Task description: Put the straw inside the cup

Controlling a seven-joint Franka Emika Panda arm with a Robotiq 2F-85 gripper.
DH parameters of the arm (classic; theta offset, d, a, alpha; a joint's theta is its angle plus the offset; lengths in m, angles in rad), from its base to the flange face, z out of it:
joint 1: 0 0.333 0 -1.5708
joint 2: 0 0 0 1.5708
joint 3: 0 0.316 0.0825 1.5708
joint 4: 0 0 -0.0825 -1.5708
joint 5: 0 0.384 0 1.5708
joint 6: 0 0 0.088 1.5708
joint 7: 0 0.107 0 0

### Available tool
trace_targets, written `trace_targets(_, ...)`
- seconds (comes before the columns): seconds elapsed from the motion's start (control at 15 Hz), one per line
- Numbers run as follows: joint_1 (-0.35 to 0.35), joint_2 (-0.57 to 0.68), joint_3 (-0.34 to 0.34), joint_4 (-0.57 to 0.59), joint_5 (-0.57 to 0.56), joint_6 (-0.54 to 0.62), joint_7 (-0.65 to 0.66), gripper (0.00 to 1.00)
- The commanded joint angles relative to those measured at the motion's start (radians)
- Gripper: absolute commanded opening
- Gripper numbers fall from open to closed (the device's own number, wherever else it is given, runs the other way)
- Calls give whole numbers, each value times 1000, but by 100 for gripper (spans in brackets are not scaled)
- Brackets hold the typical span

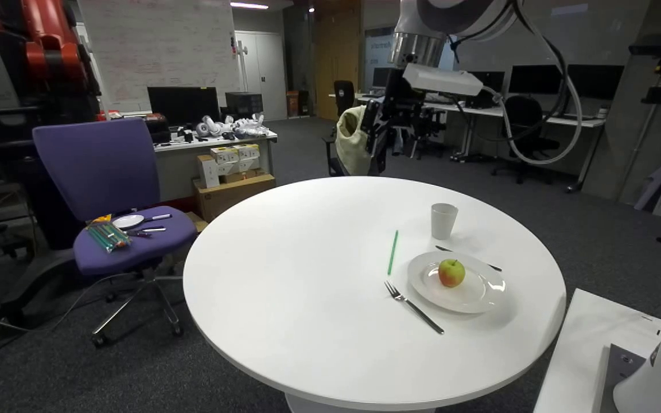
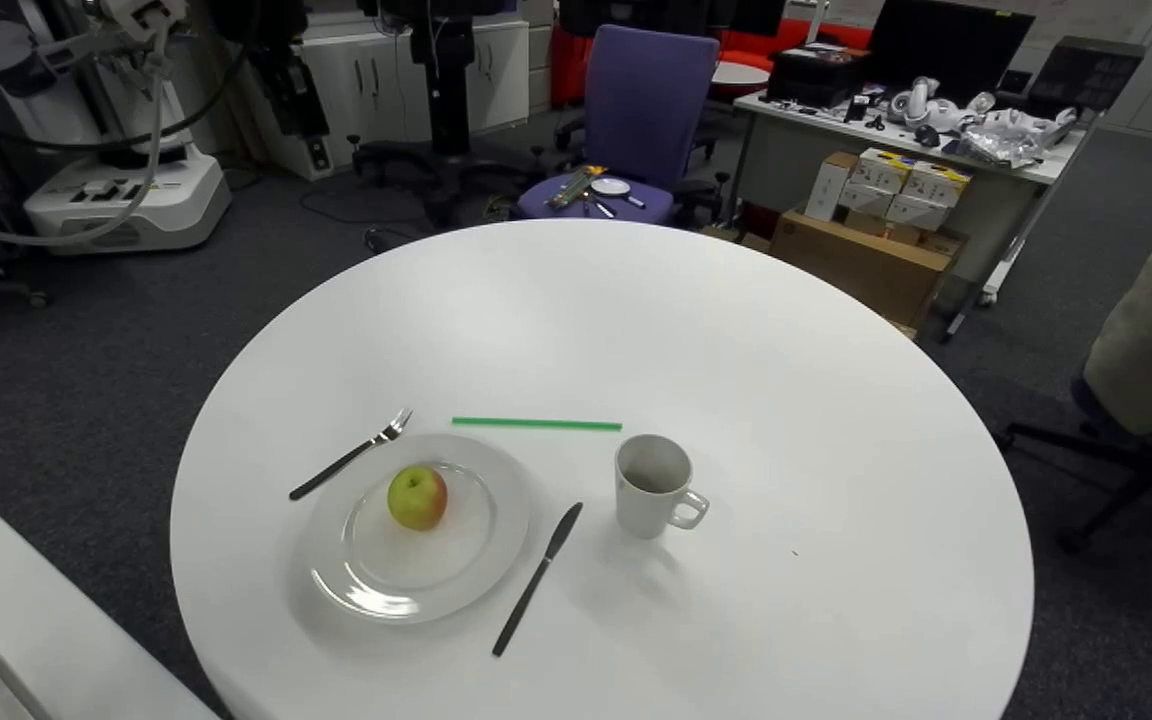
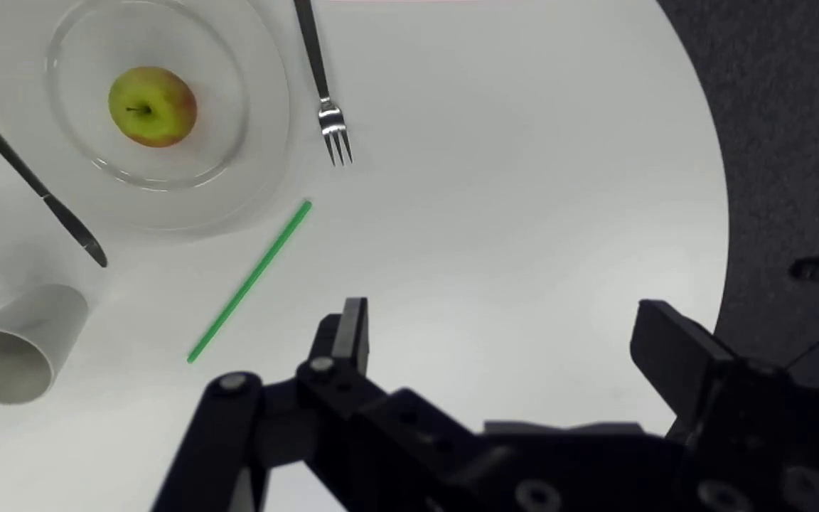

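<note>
Plainly, the straw (image 3: 249,282) is slim, straight and vivid green.

Apple (image 2: 418,498) on plate (image 2: 501,510); knife (image 2: 539,576) between plate and cup (image 2: 644,505); fork (image 2: 349,458), straw (image 2: 536,424) beside plate.

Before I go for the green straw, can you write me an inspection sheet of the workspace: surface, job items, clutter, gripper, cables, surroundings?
Surface: round white table, with a small dark speck on it.
Job's things: green drinking straw lying flat, outside the white mug, which stands upright, apart from it.
Clutter: dinner plate bearing an apple; fork beside the plate; table knife between plate and mug.
Gripper: open, holding nothing.
Cables: pale cable hanging in a loop by the robot's arm.
Surroundings: purple office chair near the table, with a packet and utensils on its seat.
</note>
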Motion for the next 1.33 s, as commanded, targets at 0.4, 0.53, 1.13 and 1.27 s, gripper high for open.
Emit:
trace_targets(0.4, -15, 80, -9, 36, -1, 64, 91, 100)
trace_targets(0.53, -15, 79, -8, 38, -1, 64, 91, 100)
trace_targets(1.13, -45, 214, -67, 102, -1, 96, 186, 100)
trace_targets(1.27, -53, 257, -92, 120, 1, 142, 227, 100)
